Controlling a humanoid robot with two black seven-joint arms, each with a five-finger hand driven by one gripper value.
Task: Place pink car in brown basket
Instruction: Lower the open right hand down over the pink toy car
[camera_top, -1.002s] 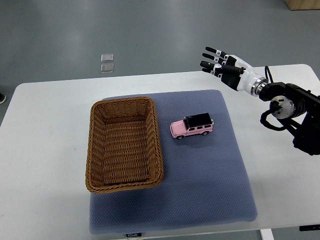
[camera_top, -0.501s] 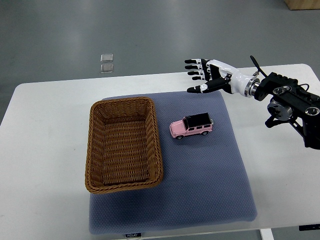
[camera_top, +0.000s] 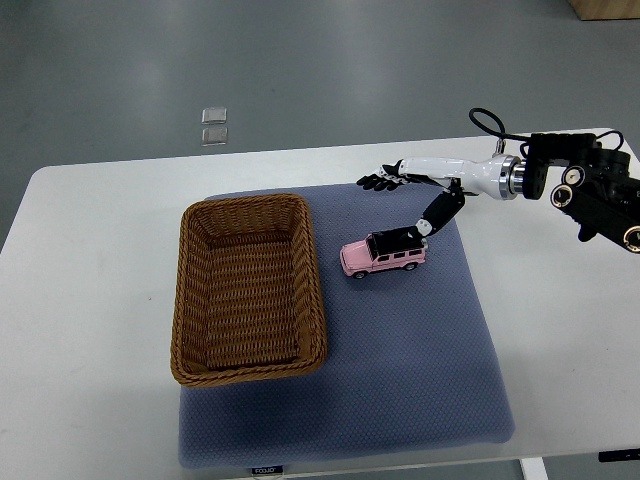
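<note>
Top view: right hand (camera_top: 415, 190) above the far side of the pink car (camera_top: 384, 253), nothing grasped.
Fingers extended and spread, pointing left; thumb angled down near the car's black roof, contact uncertain. Car sits on blue mat (camera_top: 420, 380), just right of brown wicker basket (camera_top: 250, 372), not touching it. White table (camera_top: 90, 300) underneath.

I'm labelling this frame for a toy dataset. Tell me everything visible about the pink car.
The pink car is a small boxy toy SUV with a black roof, dark windows and dark wheels, glossy like painted metal or plastic. It stands upright on its wheels on the blue mat, lying roughly crosswise, just right of the brown basket and apart from it. The right hand reaches over it; its thumb tip meets the roof's rear corner.
</note>
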